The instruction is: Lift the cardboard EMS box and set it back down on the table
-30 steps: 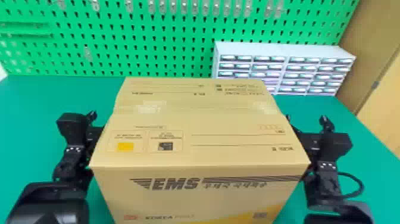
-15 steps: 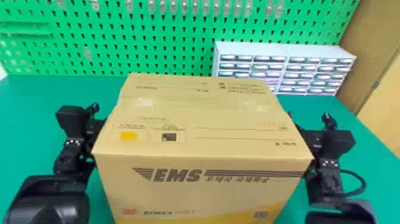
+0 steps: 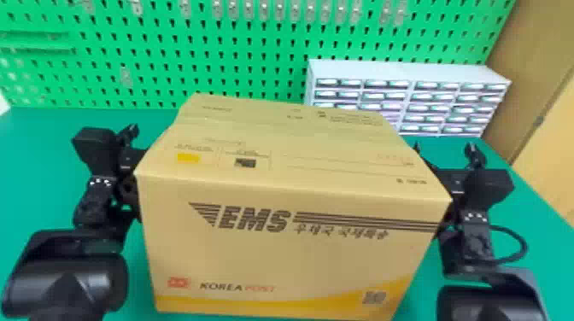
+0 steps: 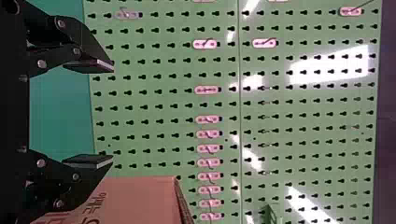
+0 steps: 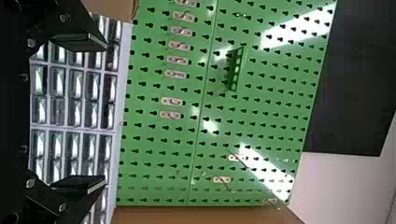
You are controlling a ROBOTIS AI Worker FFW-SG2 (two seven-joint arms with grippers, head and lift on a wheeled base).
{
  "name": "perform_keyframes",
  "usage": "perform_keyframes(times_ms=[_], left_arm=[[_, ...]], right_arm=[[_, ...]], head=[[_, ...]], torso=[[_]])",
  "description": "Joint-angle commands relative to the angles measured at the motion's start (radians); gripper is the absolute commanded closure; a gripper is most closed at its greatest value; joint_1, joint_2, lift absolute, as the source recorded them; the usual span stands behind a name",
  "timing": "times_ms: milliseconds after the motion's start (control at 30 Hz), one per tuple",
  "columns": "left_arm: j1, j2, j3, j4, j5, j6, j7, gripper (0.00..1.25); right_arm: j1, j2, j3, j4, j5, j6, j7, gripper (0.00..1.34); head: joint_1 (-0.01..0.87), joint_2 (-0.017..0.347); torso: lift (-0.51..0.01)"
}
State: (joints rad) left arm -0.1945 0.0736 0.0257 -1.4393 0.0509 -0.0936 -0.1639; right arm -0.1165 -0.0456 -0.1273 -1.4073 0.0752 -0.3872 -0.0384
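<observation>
Pressed between the two arms, the cardboard EMS box (image 3: pixel 290 256) looks raised off the green table (image 3: pixel 38 179), its right side slightly lower than its left. My left gripper (image 3: pixel 128 136) is beside its left side, and my right gripper (image 3: pixel 445 150) is beyond its right side. In the left wrist view the gripper (image 4: pixel 112 114) stands open with nothing between its fingers, the box (image 4: pixel 140 193) next to one finger. Likewise open and holding nothing is the gripper (image 5: pixel 103 113) in the right wrist view, where a corner of the box (image 5: pixel 109 7) shows.
Behind the box rises a green pegboard (image 3: pixel 171 81) with small hooks. A white drawer cabinet (image 3: pixel 401 70) stands at the back right, close behind the box. Wooden panels (image 3: pixel 555 158) border the table on the right.
The box has risen, its left side more than its right, and more of its front face shows. Both arms have moved up with it, still at its sides.
</observation>
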Motion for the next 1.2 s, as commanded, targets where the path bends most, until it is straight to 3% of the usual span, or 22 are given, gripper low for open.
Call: perform_keyframes(times_ms=[0,1167], left_arm=[[-0.014,0.000,-0.003,-0.006,-0.003,0.000,0.000,0.55],[-0.074,0.000,-0.004,-0.041,-0.023,0.020,-0.019,0.55]], right_arm=[[-0.018,-0.005,0.011,-0.001,0.000,0.005,0.000,0.28],[-0.103,-0.034,0.061,-0.019,0.017,0.048,0.000,0.28]], head=[[0.678,-0.014],[0.678,-0.014]], torso=[[-0.088],[-0.088]])
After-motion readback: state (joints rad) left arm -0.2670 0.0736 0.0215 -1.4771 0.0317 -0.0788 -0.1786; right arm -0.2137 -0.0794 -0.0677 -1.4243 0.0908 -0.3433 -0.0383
